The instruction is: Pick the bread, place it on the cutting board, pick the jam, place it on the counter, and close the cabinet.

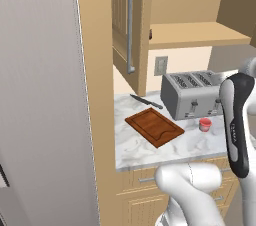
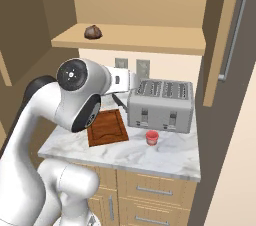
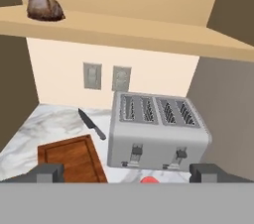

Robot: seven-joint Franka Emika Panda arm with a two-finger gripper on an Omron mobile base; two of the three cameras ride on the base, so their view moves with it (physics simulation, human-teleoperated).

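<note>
Arm links are seen bent like an elbow: in the right base view the white arm rises from the lower left, turns at a big round dark joint, and reaches forward toward the toaster (image 2: 161, 105). The hand is held up above the counter (image 2: 170, 156), below the cabinet (image 2: 226, 35) shelf. In the hand view the end effector (image 3: 127, 173) is seen with its two dark tips far apart, as wide as they go, and nothing is held between them. The camera on the hand is pointed at the silver toaster (image 3: 158, 131), which sits right between the tips.

The bread (image 2: 93, 31) is seen on the open cabinet shelf, at its left end, well above the counter. The same brown lump (image 3: 45, 8) is at the top left of the hand view. The cutting board (image 2: 107, 127) lies flat on the counter, left of the toaster, with nothing on it. A black knife (image 3: 92, 124) lies on the counter just behind the board. The jam (image 2: 152, 137) stands on the counter in front of the toaster, close to it. The cabinet door (image 1: 126, 22) is swung open, with its long grey handle seen.

Writing is seen on the dark arm link in the left base view, but it is too small to be read. Two wall plates are on the wall behind the toaster.
</note>
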